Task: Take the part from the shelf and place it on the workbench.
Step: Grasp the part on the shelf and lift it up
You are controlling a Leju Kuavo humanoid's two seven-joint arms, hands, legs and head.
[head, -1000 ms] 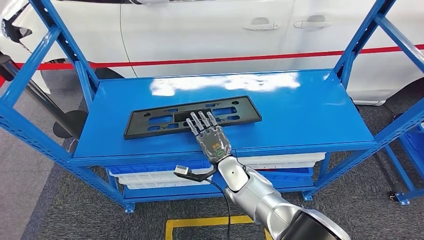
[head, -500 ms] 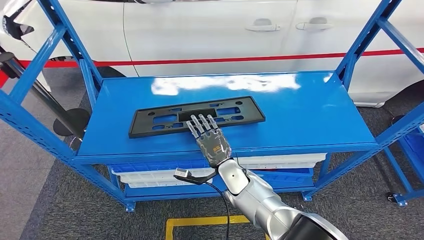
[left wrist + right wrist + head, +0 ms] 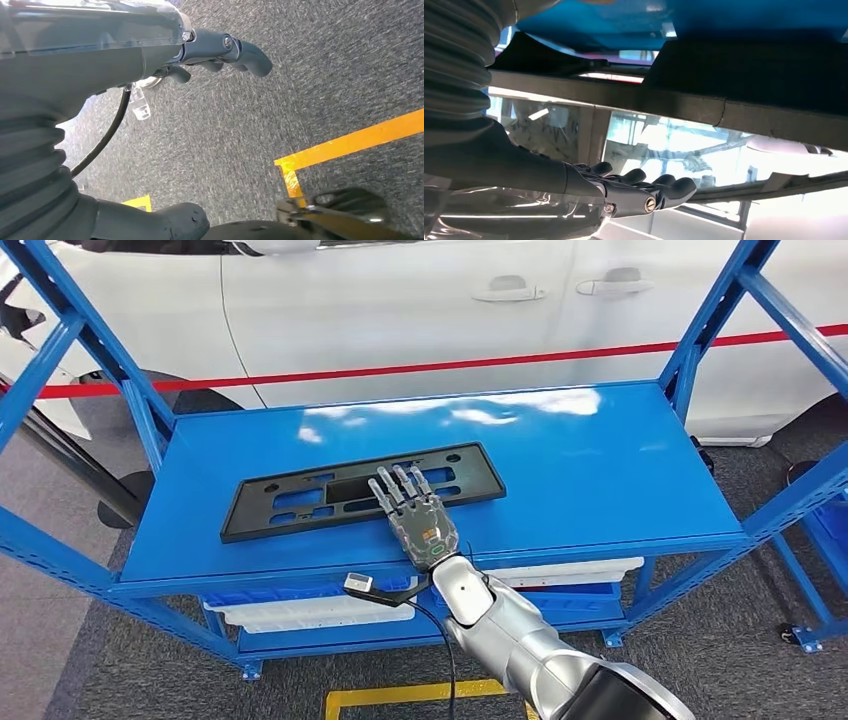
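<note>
The part (image 3: 290,502) is a long black flat frame with cut-outs, lying slightly askew on the blue shelf top (image 3: 600,460). My right hand (image 3: 418,520) reaches in from the shelf's front edge, fingers stretched out and spread over the part's near rim, right of its middle. In the right wrist view, the right hand (image 3: 634,190) has straight fingers holding nothing, and the dark part (image 3: 749,65) lies just beyond them. Whether the fingertips touch it I cannot tell. My left hand (image 3: 215,50) hangs over the grey carpet, fingers loose and empty.
Blue uprights (image 3: 710,320) stand at the shelf's corners. White and blue bins (image 3: 560,570) sit on the lower level. A white car (image 3: 400,300) stands close behind the shelf. Yellow floor tape (image 3: 400,698) marks the carpet in front.
The whole picture has shifted a little, so the camera moved. My right hand stays spread over the part's near rim; the part lies flat on the shelf as before.
</note>
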